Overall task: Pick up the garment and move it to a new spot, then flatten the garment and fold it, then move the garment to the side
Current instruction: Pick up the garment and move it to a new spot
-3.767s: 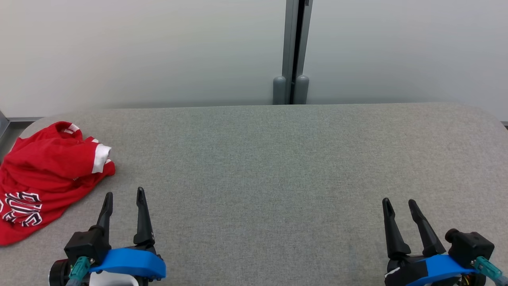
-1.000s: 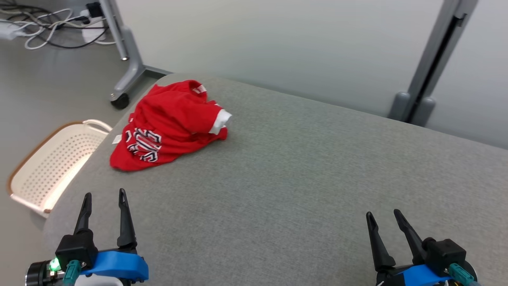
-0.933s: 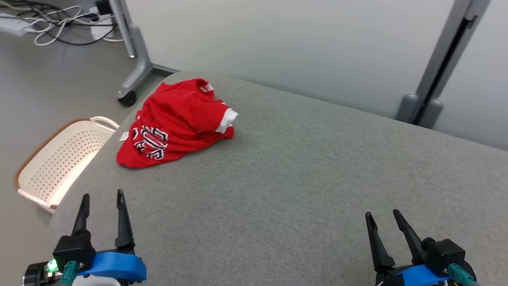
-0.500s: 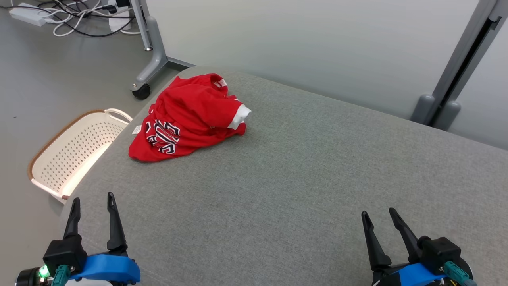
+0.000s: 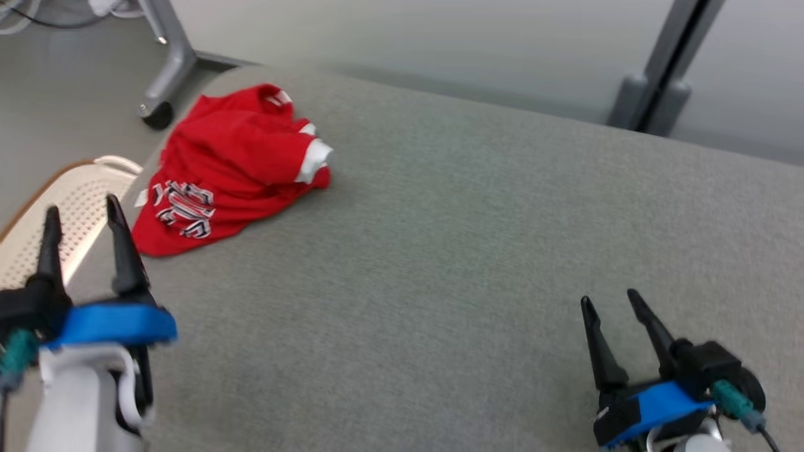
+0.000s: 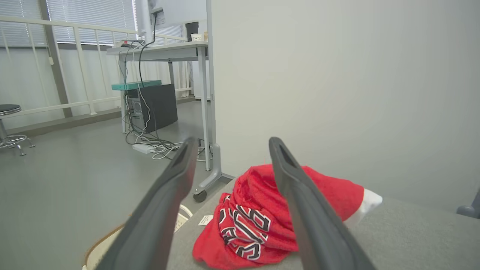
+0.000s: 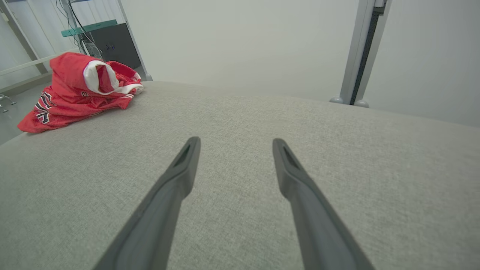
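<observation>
Head view, change: the camera has swung, so don't read the shift of the crumpled red garment with black-and-white lettering (image 5: 232,157) across the picture as its own move. Your left gripper (image 5: 81,206) stands far higher than half a second ago, its pale forearm now showing.
Head view, meaning: you look to be starting the reach; nothing is picked up yet.
Head view, garment: heaped at the far left corner of the grey felt-covered table (image 5: 477,238), beside the cream perforated basket (image 5: 88,179) on the floor.
Head view, right gripper (image 5: 610,297): low at the near right, well apart from the garment, jaws apart and empty.
Left wrist view, jaws: spread wide and empty, the garment (image 6: 247,221) framed between the fingers but not touched.
Left wrist view, extra: the heap's height and the near lettered hem you could pinch.
Right wrist view, extra: the white-cuffed sleeve opening (image 7: 95,77) faces this side, with bare table ahead of the parted fingers, room for the new spot.
</observation>
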